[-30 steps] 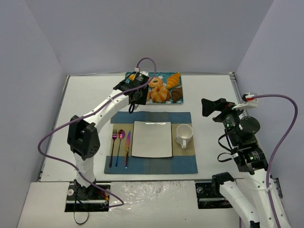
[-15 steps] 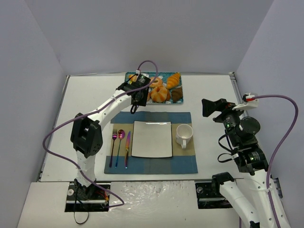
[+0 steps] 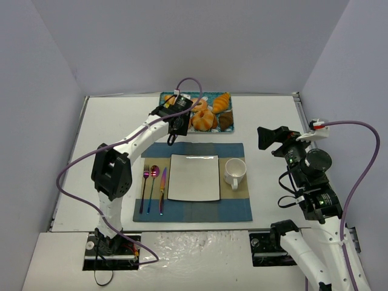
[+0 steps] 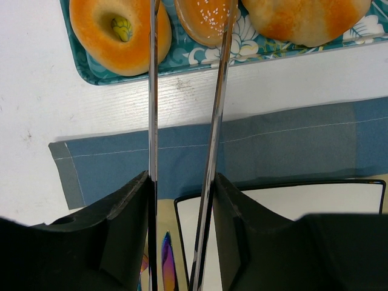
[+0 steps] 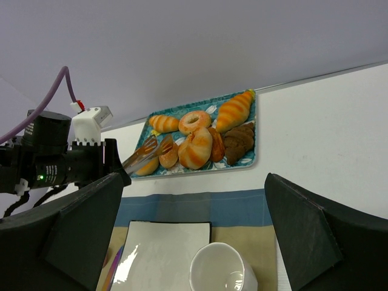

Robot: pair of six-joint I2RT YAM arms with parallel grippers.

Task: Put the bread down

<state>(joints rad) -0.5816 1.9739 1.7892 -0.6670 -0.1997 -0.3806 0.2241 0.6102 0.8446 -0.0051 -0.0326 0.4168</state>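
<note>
Two long metal tong blades are seen running up from the left gripper, set narrowly apart. A teal floral tray is taken as landmark. On it, a ring donut is cut by the left blade, a sesame-topped bread by the right blade. Below the tray, bare table, then a blue placemat and a white plate are shown.

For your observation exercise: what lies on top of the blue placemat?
On the blue placemat lie a white square plate, a white cup and cutlery. What the plate covers is hidden.
</note>
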